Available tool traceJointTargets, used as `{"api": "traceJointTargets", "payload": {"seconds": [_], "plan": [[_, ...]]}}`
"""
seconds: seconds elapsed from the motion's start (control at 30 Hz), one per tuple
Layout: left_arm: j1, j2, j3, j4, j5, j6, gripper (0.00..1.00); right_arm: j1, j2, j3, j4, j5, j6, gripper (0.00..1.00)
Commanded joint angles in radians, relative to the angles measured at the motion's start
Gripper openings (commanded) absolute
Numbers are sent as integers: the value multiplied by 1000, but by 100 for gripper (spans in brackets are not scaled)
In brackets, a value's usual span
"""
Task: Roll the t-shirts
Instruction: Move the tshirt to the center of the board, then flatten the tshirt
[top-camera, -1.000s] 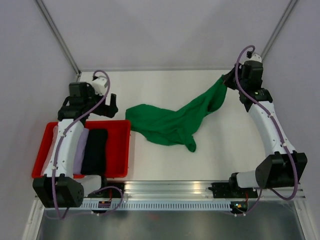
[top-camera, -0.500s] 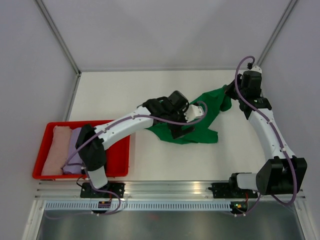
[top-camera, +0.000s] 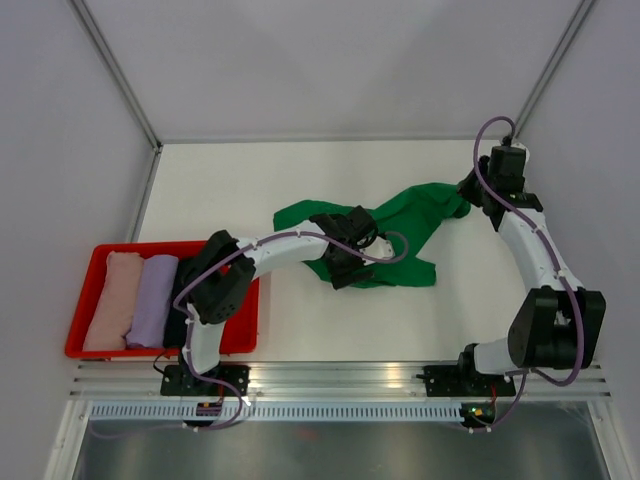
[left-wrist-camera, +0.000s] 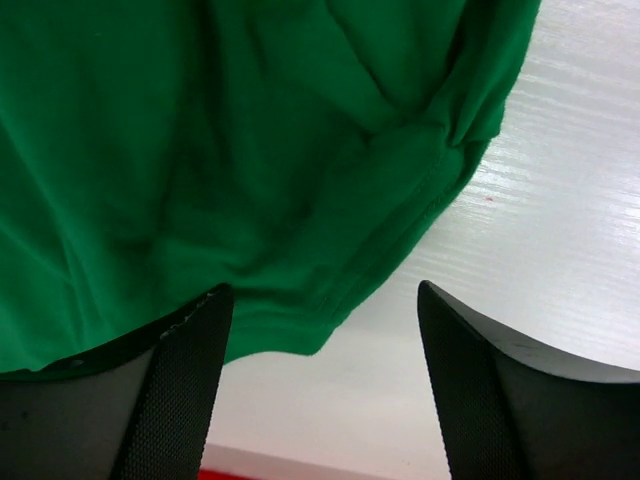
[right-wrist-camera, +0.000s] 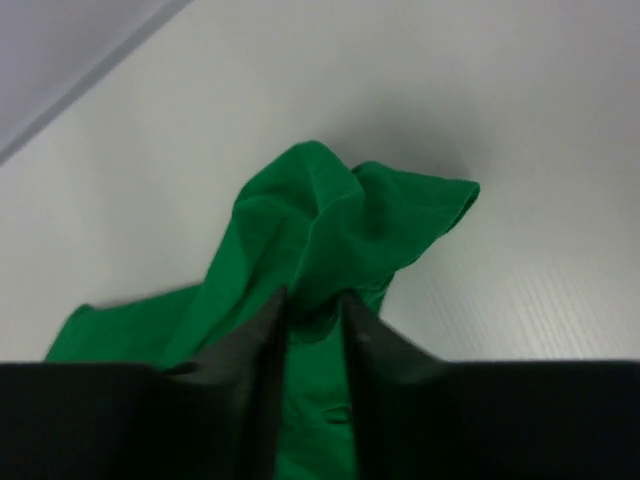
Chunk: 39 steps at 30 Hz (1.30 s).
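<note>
A bright green t-shirt lies crumpled across the middle of the table. My right gripper is at its far right end. In the right wrist view the fingers stand narrowly apart with a bunched fold of green t-shirt pinched between them. My left gripper reaches over the shirt's near edge. Its jaws are wide open astride the green t-shirt's hem. A pale pink t-shirt and a lavender t-shirt lie rolled in the tray; a black one beside them is mostly hidden under my left arm.
The red tray sits at the table's near left. Grey walls close in the far and side edges. A metal rail runs along the near edge by the arm bases.
My left arm swung from above the tray out to the green shirt's near edge. The right gripper came down and slightly nearer with the shirt's end, and the shirt shifted right and bunched up.
</note>
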Motion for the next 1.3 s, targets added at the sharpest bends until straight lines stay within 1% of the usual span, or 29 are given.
{"api": "traceJointTargets", "payload": {"seconds": [0.0,0.03,0.07,0.1,0.13,0.17,0.2,0.27,0.4,0.43,0.47,0.53,0.57,0.63,0.67,0.73,0.77,0.83,0.87,0.9,0.93,0.97,1.07,1.1,1.13,1.2,1.23,1.27], "plan": [[-5,38,-13,52,1,20,77,-8,85,69,-35,-3,-34,44],[-5,41,-11,56,2,17,73,-8,109,86,-82,-3,-44,64],[-4,42,-13,64,2,18,68,-6,110,95,-93,1,-50,73],[-4,44,-14,65,3,18,58,-6,102,89,-98,20,-53,77],[-2,44,-16,67,3,18,52,-6,72,81,-101,27,-59,88],[-1,42,-16,71,6,14,47,-5,53,59,-102,32,-67,89],[1,39,-14,72,6,11,31,-3,33,46,-105,35,-67,89],[4,32,4,73,-5,-11,3,10,-25,-4,-109,11,-71,89],[19,-20,47,94,-25,-35,2,67,-87,-57,-127,-35,-90,89],[22,-57,64,102,-26,-37,2,98,-90,-58,-130,-66,-94,89],[28,-74,73,104,-64,-49,2,101,-91,-60,-128,-86,-96,89],[44,-144,111,104,-69,-55,2,101,-103,-49,-130,-121,-104,89],[50,-175,124,104,-68,-60,2,101,-110,-35,-125,-167,-113,89],[67,-226,165,105,-71,-63,2,101,-149,-28,-101,-210,-134,89],[71,-278,180,102,-75,-63,2,101,-166,-31,-87,-257,-142,89],[80,-324,214,102,-77,-62,2,103,-229,-47,-31,-305,-159,89],[81,-355,228,102,-86,-54,2,101,-252,-79,-8,-369,-162,88],[81,-376,287,84,-91,-54,2,103,-327,-135,121,-469,-150,85],[81,-382,320,70,-87,-58,2,103,-350,-197,175,-517,-139,85],[81,-379,390,53,-81,-61,2,103,-382,-224,271,-617,-128,85],[81,-378,420,26,-80,-62,2,110,-398,-259,302,-632,-118,85],[81,-373,446,18,-81,-60,2,125,-419,-264,318,-625,-131,85],[81,-364,516,-5,-94,-49,2,245,-455,-253,313,-502,-222,87],[81,-360,544,-8,-97,-48,2,320,-478,-247,315,-414,-238,89],[81,-358,555,-14,-98,-48,2,351,-489,-233,310,-373,-266,89],[81,-356,579,-20,-91,-52,2,423,-516,-224,316,-295,-275,90],[81,-359,584,-22,-80,-57,2,438,-522,-221,316,-249,-275,90],[81,-358,589,-27,-75,-58,2,452,-524,-221,357,-243,-262,90]]}}
